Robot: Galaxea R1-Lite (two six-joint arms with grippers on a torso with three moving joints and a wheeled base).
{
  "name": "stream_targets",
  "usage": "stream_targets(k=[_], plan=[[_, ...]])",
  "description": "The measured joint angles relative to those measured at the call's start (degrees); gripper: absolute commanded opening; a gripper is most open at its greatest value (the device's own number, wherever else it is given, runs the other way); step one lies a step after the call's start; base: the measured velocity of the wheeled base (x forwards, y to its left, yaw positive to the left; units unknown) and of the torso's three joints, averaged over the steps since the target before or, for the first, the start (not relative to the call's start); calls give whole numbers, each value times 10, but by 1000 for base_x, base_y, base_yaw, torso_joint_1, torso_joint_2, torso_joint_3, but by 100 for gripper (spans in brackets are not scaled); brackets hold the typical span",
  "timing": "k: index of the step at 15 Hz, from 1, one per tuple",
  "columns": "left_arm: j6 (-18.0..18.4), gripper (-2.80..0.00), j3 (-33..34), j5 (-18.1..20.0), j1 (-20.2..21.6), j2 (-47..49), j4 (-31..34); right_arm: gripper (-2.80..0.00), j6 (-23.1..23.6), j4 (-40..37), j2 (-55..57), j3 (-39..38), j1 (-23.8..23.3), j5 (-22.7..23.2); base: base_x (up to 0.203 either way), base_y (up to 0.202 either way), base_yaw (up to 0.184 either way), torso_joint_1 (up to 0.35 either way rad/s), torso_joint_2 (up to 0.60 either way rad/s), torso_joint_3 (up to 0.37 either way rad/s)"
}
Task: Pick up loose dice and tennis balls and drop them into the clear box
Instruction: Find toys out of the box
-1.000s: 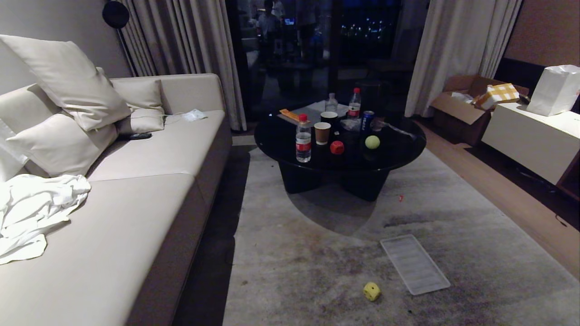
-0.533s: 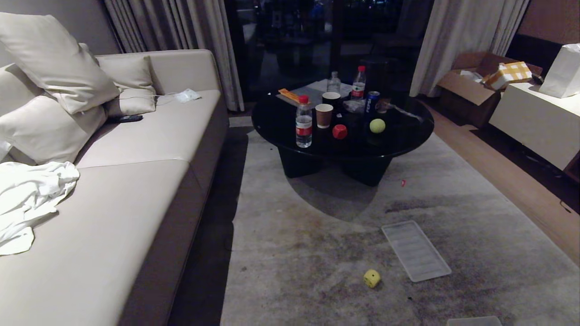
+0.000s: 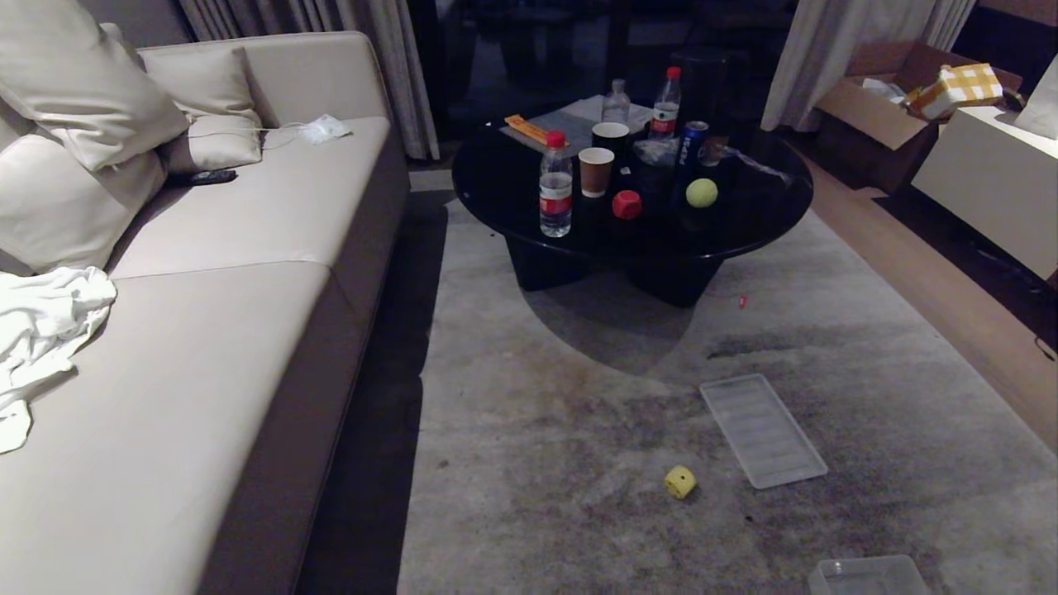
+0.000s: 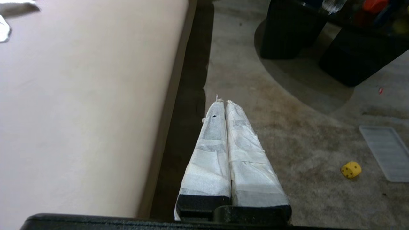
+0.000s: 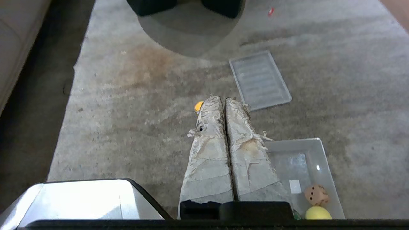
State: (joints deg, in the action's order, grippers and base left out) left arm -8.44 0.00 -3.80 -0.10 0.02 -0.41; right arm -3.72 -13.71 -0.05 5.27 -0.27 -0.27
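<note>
Yellow dotted die (image 3: 679,481), red die (image 3: 626,204)

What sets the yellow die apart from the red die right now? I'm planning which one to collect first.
The yellow die lies on the carpet near the flat clear lid; the red die sits up on the black round table between a paper cup and a tennis ball. The yellow die lies much closer to the clear box than the red die. Both are rounded cubes, still outside the box.
</note>
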Motion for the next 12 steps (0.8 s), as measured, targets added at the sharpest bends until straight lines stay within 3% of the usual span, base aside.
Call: stream_targets(k=[12], plan=[[0, -280, 0, 0, 0, 0, 0, -280, 0, 0, 0, 0, 0, 0, 0, 0, 0, 2, 4, -198]])
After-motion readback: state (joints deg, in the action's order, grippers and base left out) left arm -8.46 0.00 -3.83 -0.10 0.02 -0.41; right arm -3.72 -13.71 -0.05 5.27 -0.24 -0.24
